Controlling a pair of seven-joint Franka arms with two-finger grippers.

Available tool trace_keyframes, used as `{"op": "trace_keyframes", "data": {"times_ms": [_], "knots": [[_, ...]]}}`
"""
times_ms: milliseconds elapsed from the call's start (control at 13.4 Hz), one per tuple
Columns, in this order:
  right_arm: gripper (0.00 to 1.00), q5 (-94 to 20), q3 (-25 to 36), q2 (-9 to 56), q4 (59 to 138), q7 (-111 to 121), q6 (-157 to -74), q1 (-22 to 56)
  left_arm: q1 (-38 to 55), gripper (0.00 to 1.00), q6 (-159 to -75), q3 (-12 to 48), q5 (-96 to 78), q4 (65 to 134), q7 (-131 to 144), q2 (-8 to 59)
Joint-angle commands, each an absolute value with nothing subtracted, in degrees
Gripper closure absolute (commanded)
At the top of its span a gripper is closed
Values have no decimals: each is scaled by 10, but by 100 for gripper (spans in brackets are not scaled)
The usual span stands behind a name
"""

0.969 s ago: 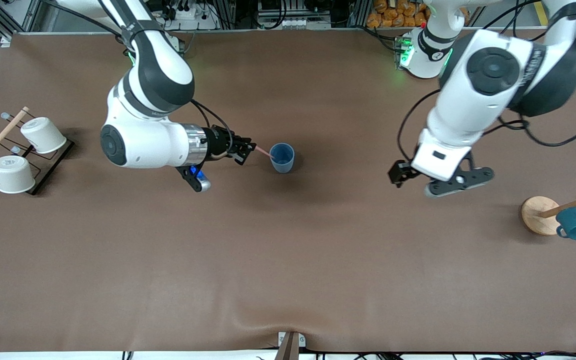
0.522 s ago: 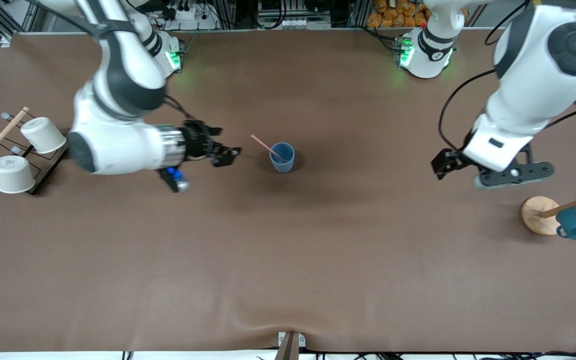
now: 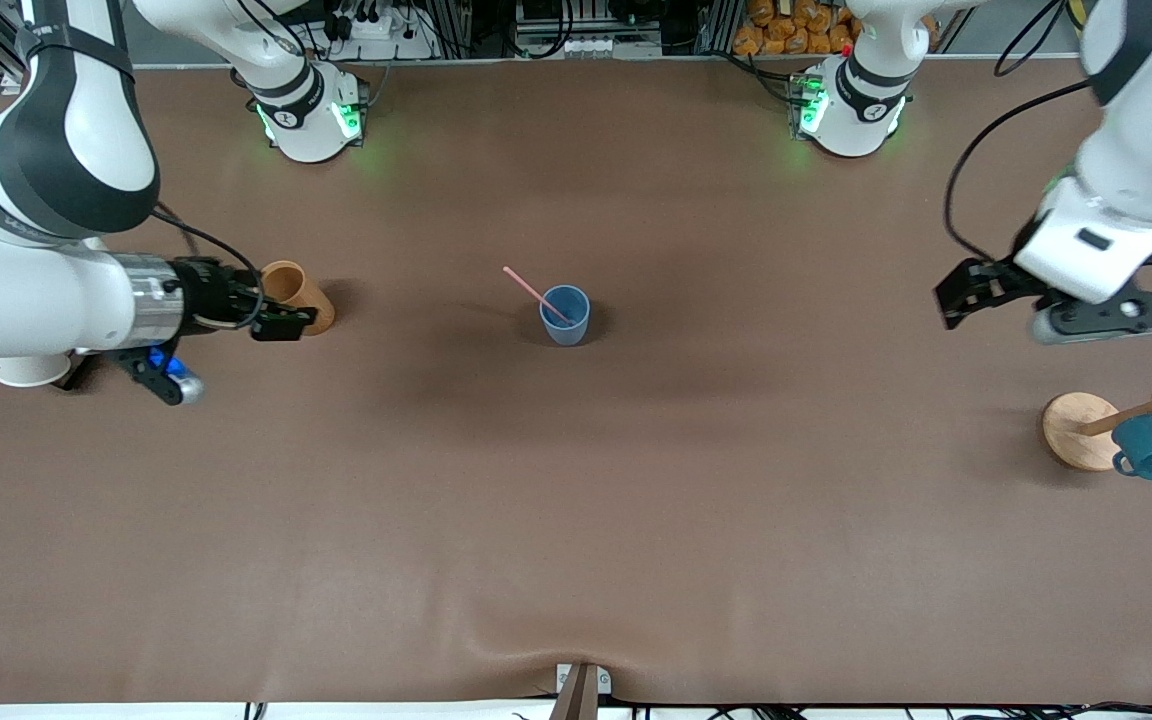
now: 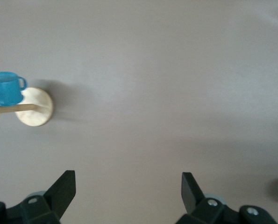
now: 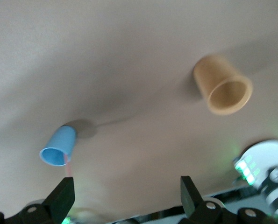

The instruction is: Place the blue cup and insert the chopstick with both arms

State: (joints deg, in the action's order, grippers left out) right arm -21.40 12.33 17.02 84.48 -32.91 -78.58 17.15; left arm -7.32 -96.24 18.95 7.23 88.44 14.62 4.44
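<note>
The blue cup (image 3: 564, 315) stands upright mid-table. The pink chopstick (image 3: 528, 285) leans in it, its top tilted toward the right arm's end. Both also show in the right wrist view: the cup (image 5: 59, 147) and the chopstick (image 5: 67, 169). My right gripper (image 3: 286, 323) is open and empty, over the table by a brown wooden cup (image 3: 296, 295), well away from the blue cup. Its jaws (image 5: 127, 196) stand wide apart. My left gripper (image 3: 956, 298) is open and empty over bare table at the left arm's end, its jaws (image 4: 128, 191) wide apart.
The brown wooden cup (image 5: 223, 86) stands toward the right arm's end. A mug rack with a round wooden base (image 3: 1076, 430) holds a teal mug (image 3: 1151, 447) at the left arm's end; the mug also shows in the left wrist view (image 4: 5, 87). A white cup (image 3: 26, 370) peeks out under the right arm.
The right gripper let go of the chopstick, which now rests in the blue cup, and drew back toward its end. The left arm also drew back toward its end.
</note>
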Motion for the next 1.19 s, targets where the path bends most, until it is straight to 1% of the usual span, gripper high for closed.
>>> {"op": "trace_keyframes", "data": {"times_ms": [0, 149, 224, 373, 596, 671, 745, 894, 969, 1118], "knots": [[0, -151, 158, 169, 828, -189, -775, 176, -33, 0, -941, 108, 39, 882, 75, 18], [0, -126, 191, 170, 821, -97, -780, 174, -30, 0, -925, 84, 33, 884, 37, 11], [0, -117, 204, 175, 804, -68, -783, 172, -26, 0, -921, 79, 31, 884, 36, 8], [0, -97, 203, 177, 794, -20, -805, 138, -24, 0, -914, 78, 29, 890, 40, -6], [0, -78, 200, 170, 793, 8, -807, 99, -17, 0, -913, 79, 28, 914, 46, -26], [0, -71, 197, 159, 788, 9, -803, 92, -16, 0, -914, 79, 29, 920, 47, -33], [0, -70, 186, 130, 792, 14, -802, 75, -16, 0, -914, 79, 28, 921, 47, -36], [0, -67, 135, 94, 807, 31, -791, 24, -16, 0, -913, 79, 28, 925, 47, -40], [0, -58, 128, 80, 812, 29, -786, 21, -16, 0, -914, 79, 23, 930, 47, -47], [0, -52, 126, 35, 848, 24, -787, 25, -16, 0, -914, 78, 16, 933, 48, -50]]}}
